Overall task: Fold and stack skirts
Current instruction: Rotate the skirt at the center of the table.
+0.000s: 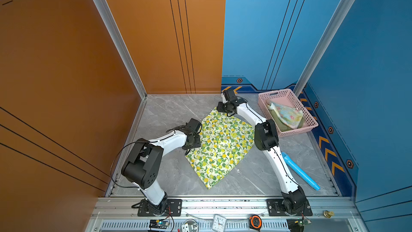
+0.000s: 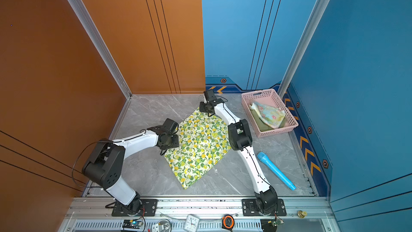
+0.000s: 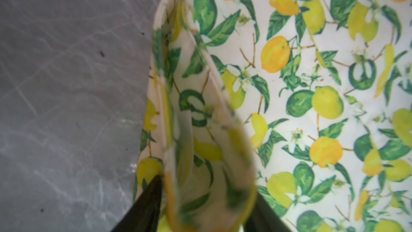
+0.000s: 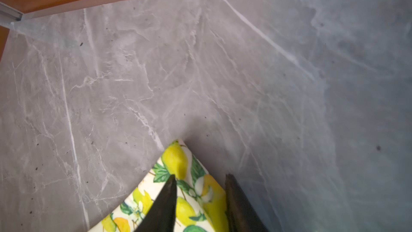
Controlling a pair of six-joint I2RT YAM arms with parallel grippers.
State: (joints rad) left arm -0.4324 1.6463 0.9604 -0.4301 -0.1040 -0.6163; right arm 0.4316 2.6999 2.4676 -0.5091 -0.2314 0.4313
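**Lemon-print skirt.** The lemon-print skirt (image 1: 223,146) (image 2: 198,146) lies spread on the grey marble tabletop (image 1: 167,112) at the centre of both top views. It sits diagonally, with one corner pointing to the upper centre of the frame and one to the lower centre. The visible surface is mostly flat.

**Left gripper.** In the left wrist view, the left gripper (image 3: 208,188) sits at the bottom of the frame with its jaws well apart. A raised, blurred fold of the skirt's edge stands between the two black fingers (image 3: 145,208). The fold touches the tip of the finger on the left of the frame, and it is not pinched. In both top views the left arm's wrist covers the left edge of the skirt, so the jaws cannot be seen there.

**Right gripper.** In the right wrist view, the right gripper (image 4: 200,176) is at the bottom centre of the frame, over the skirt's pointed corner. Its jaws are apart, with cloth showing in the gap. One finger lies over the print. The other is at the cloth's edge, above bare tabletop.

**Remaining skirts.** The pink basket (image 1: 296,130) (image 2: 276,131) stands right of centre, near the blue wall. It holds the pastel floral skirt (image 1: 286,113) (image 2: 269,114), which lies on top of the olive green skirt (image 1: 281,125) (image 2: 263,126).

**Other item.** A blue tube (image 1: 299,170) (image 2: 276,170) lies on the tabletop at lower right, just beside the right arm.
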